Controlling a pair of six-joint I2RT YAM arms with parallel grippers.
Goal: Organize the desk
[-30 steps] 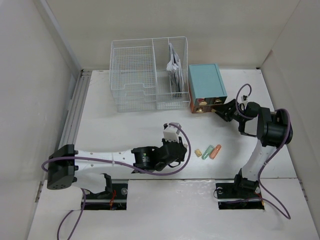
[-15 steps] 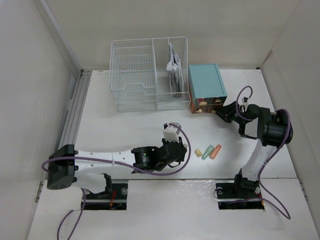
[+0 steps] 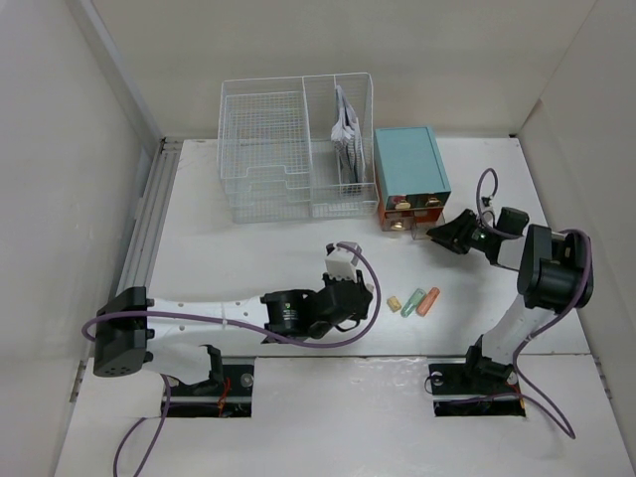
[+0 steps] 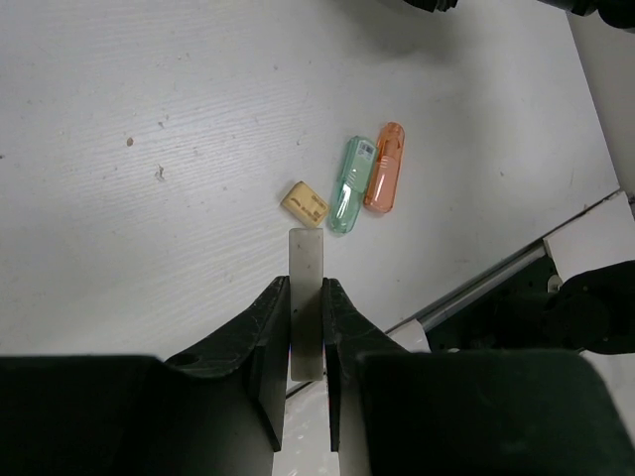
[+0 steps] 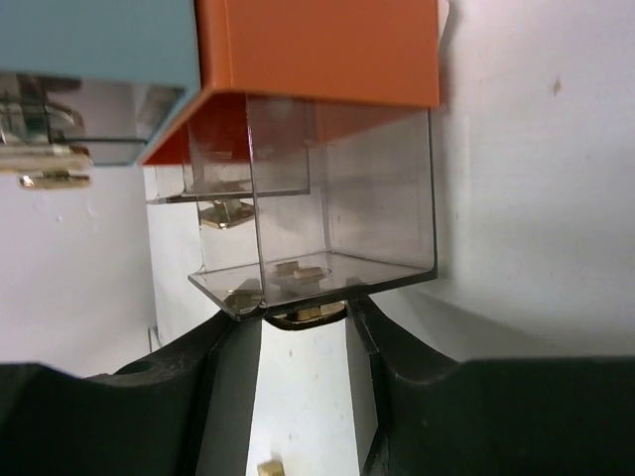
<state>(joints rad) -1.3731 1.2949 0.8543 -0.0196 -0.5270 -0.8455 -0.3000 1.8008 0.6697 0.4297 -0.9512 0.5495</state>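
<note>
While the right tool (image 5: pixel 305 319) clamps the knob (image 5: pixel 308 314) of the part-open drawer (image 5: pixel 337 223) and the left tool (image 4: pixel 306 293) grips a white strip (image 4: pixel 306 253) over the table (image 3: pixel 248 260), which spans beneath both arms, we judge drawer-opening in hand, next needing a straight pull.

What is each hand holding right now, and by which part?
Left hand pinches a flat white strip by its near end. Right hand grips the clear drawer by its gold knob.
</note>
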